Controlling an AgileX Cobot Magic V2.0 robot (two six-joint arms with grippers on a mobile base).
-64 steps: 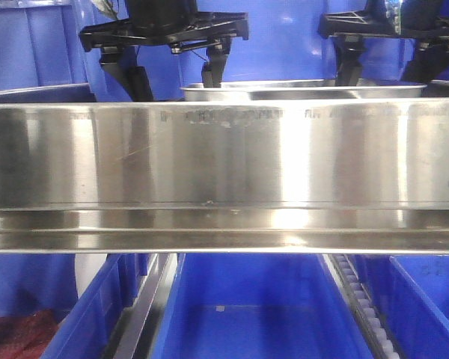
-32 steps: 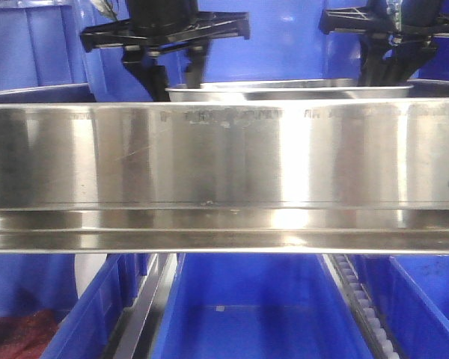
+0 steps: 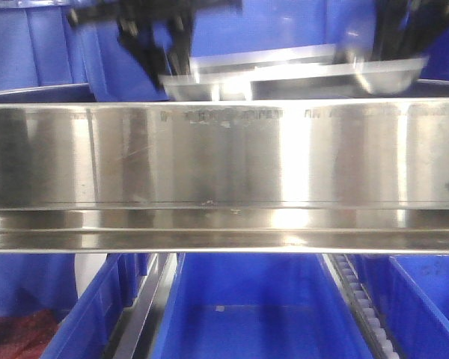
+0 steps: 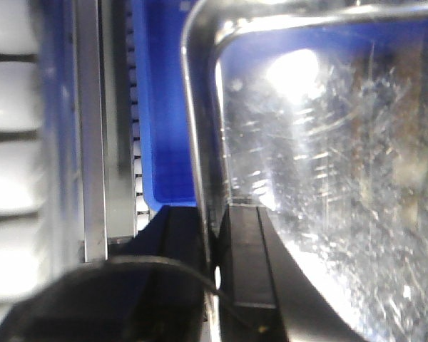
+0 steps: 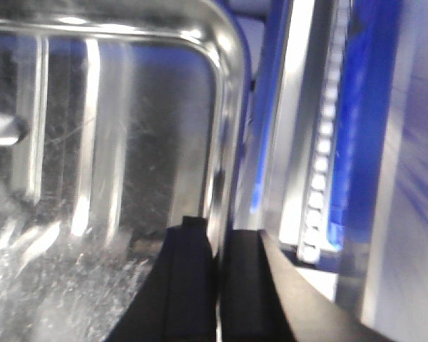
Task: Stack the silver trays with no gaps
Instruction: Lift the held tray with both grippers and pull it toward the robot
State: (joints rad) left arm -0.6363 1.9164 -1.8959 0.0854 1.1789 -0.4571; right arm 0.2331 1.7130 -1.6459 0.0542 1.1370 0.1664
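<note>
Behind the long steel rail [image 3: 224, 157], a shiny rectangular stainless-steel tray [image 3: 299, 78] is hanging raised.
Left gripper [image 4: 212, 214] and right gripper [image 5: 215, 231] are pinching its opposite rims, probably keeping it level for nesting.

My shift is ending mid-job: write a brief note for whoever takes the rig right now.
Left gripper: fingers shut on the left rim of the tray.
Right gripper: fingers shut on its right rim.
The tray hangs between them above the rail, blurred in the front view.
Done: tray gripped.
Left: nest it on a second tray without gaps, then release; none is clearly visible.
</note>
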